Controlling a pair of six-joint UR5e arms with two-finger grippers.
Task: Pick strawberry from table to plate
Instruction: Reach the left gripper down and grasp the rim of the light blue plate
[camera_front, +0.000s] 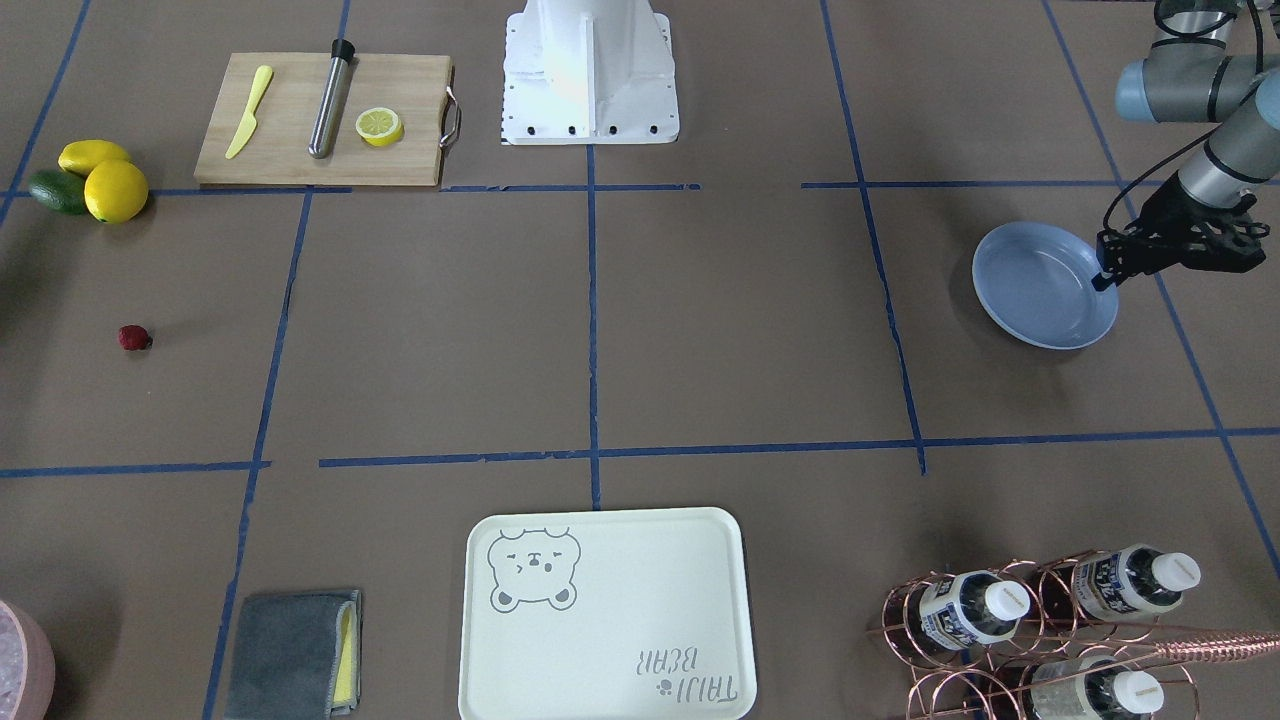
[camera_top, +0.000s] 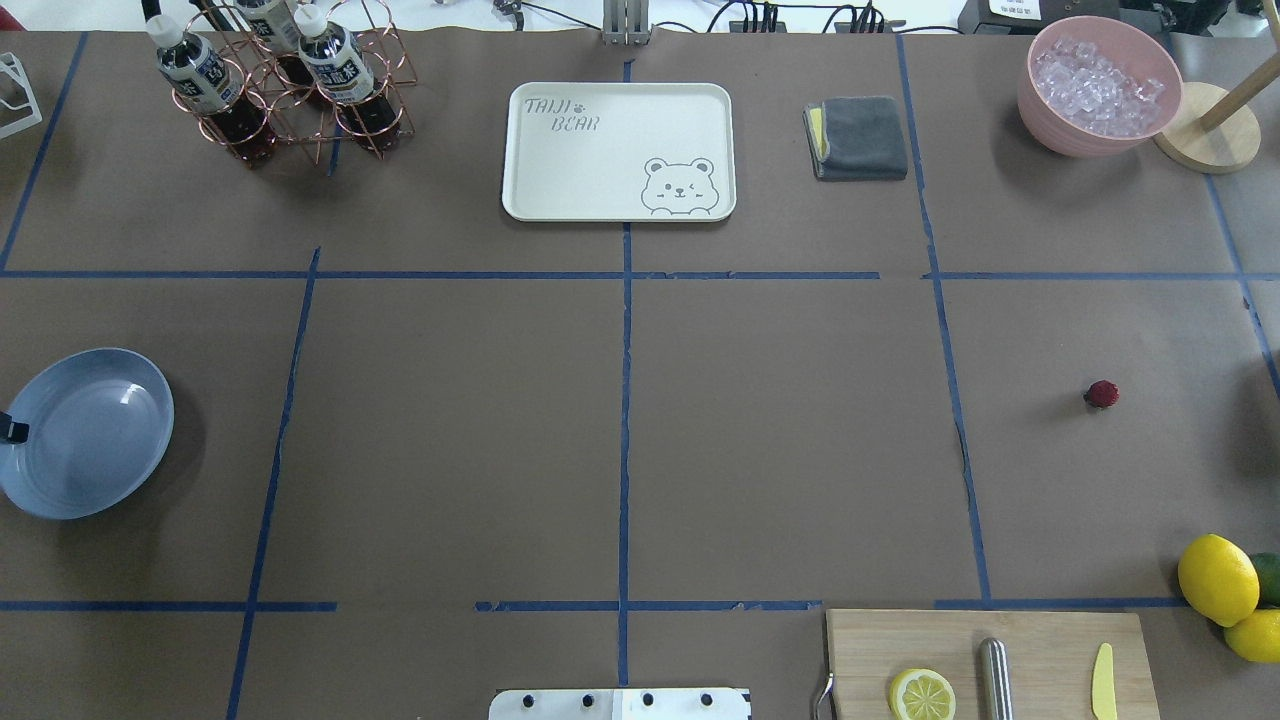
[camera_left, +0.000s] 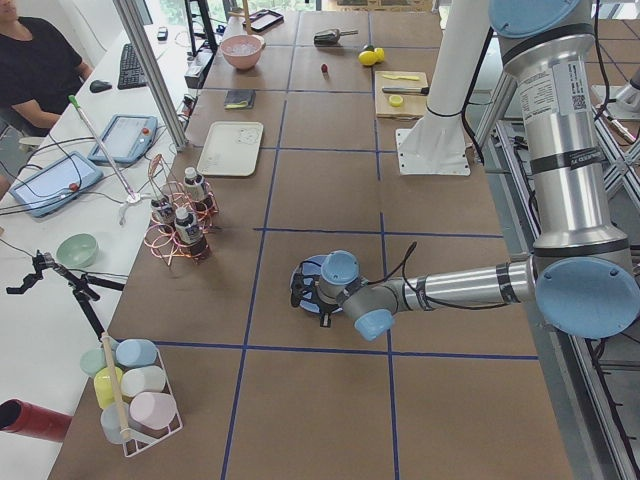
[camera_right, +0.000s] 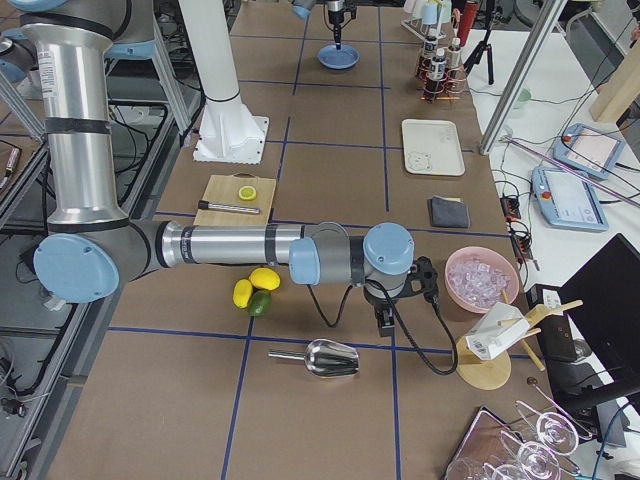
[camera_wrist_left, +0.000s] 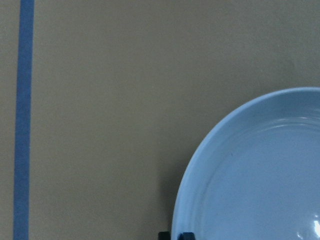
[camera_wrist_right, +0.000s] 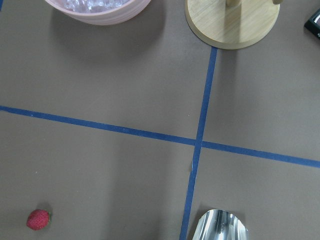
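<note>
Plainly, the strawberry (camera_top: 1101, 394) sits loose on the bench (camera_top: 780, 440), on bare paper between the pink ice bowl (camera_top: 1098, 88) and the lemons (camera_top: 1218, 580), well apart from both. It is roundish and too small to show a clear long axis. The right pincer (camera_right: 385, 322) hangs near the ice bowl, between it and the metal scoop (camera_right: 330, 358), so the berry lies off toward the bench's middle from it. The right wrist view catches the berry in its lower-left corner. This arm is, by my judgement, much the nearer. It stretches low and level over the bench, wrist bent so the pincer points down. Its fingers are apart. The plate (camera_top: 85, 432) lies at the far end of the bench from the ice bowl, with the left pincer (camera_front: 1105, 275) at its rim, nearly closed.
</note>
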